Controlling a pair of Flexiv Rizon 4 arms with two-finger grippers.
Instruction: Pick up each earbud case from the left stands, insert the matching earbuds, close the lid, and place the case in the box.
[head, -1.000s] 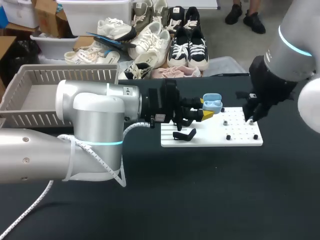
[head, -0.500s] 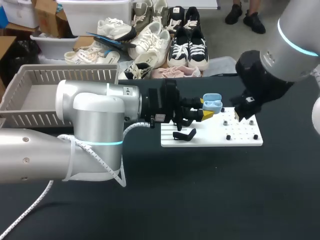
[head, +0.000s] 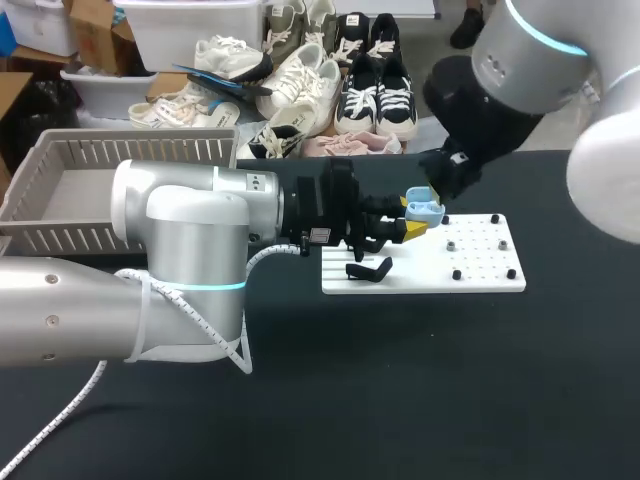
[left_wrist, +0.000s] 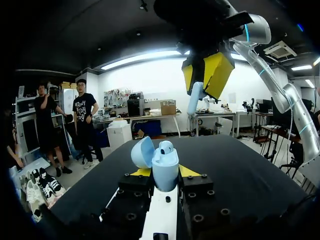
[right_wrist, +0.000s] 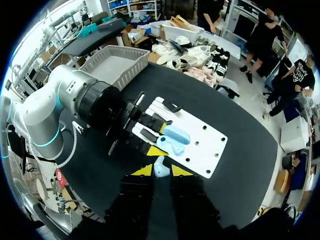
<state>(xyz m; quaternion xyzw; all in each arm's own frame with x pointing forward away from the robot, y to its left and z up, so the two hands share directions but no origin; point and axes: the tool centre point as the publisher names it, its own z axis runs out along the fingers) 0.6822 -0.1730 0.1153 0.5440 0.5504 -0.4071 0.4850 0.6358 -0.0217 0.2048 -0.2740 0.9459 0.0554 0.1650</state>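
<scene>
On a black desk (head: 450, 400), a grey box (head: 60, 190) sits at the far left corner. The left gripper (left_wrist: 165, 172) clamps an open blue earbud case (left_wrist: 164, 162) over the white stand board (head: 470, 265) near the far edge. Above it, the right gripper (left_wrist: 202, 82) pinches a pale blue earbud (left_wrist: 194, 100).

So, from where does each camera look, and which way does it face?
Head view: above and behind the robot, facing down on the table; left arm and right arm both show.
Left wrist view: on the left wrist, facing along the table; left gripper holds the open case.
Right wrist view: on the right wrist, facing down; right gripper holds an earbud.
Shared: all three show the case.
</scene>
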